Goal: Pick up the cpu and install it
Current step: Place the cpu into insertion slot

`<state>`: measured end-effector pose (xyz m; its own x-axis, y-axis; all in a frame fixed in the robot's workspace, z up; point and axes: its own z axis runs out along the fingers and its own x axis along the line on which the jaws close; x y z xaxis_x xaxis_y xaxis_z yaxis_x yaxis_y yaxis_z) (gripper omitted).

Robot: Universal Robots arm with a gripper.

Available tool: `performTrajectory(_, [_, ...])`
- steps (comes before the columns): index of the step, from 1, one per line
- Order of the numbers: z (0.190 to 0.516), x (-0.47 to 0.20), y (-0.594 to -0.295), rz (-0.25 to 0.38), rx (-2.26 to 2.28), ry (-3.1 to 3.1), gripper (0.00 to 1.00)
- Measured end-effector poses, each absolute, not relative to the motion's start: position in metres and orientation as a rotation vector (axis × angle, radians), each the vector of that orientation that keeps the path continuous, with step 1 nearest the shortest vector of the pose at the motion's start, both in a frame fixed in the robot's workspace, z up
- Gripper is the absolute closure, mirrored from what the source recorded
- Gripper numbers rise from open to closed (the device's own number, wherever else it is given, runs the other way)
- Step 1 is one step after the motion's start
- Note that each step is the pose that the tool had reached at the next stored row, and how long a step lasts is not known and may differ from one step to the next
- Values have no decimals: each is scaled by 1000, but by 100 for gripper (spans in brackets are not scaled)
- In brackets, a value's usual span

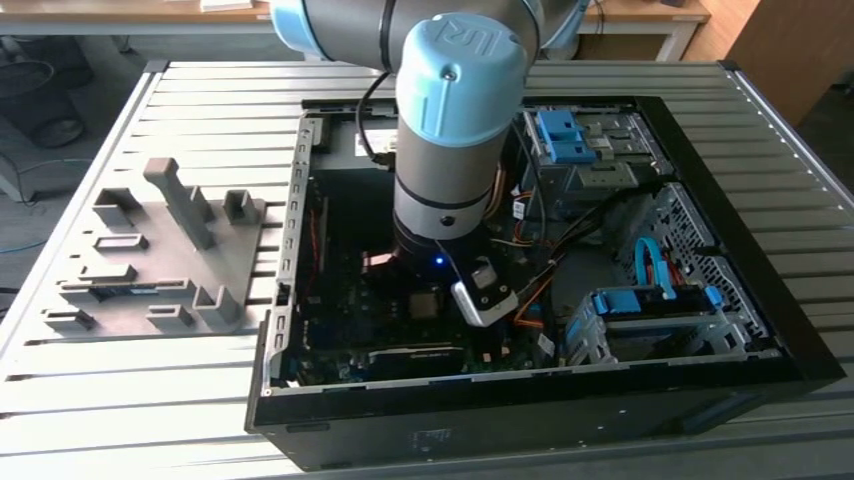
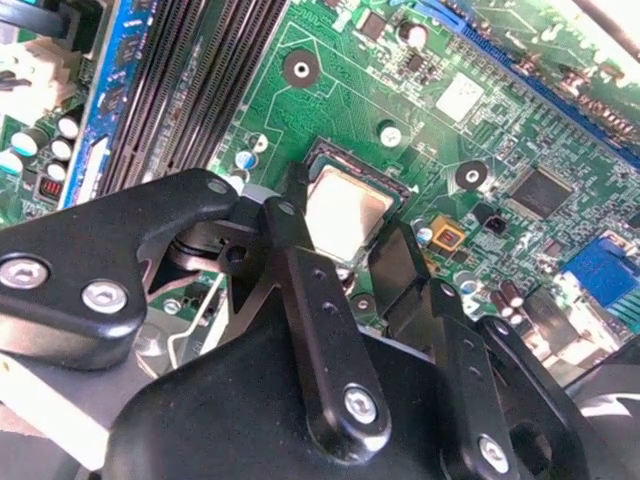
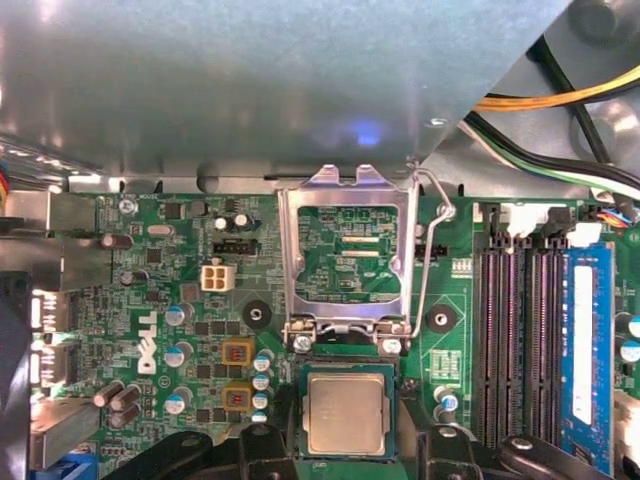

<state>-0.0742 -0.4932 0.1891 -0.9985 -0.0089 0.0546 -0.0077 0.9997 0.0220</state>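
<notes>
Exterior view sits high and well back, looking down at a slant on the slatted table (image 1: 200, 100) and the open case (image 1: 534, 425). My arm (image 1: 454, 130) stands mid-frame and covers the patch of board I'm working over. First wrist view is close in, facing the motherboard (image 3: 170, 290) almost square-on and taking in the cpu (image 3: 347, 412) and memory slots (image 3: 510, 330). Second wrist view is closer still and oblique, looking past my gripper (image 2: 345, 232) at the same cpu, green board and memory slots, so both wrist views overlap there.
</notes>
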Motion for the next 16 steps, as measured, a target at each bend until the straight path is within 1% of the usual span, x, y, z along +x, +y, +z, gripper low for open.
performTrajectory(16, [190,-68,-494,-33,12,-3082,49])
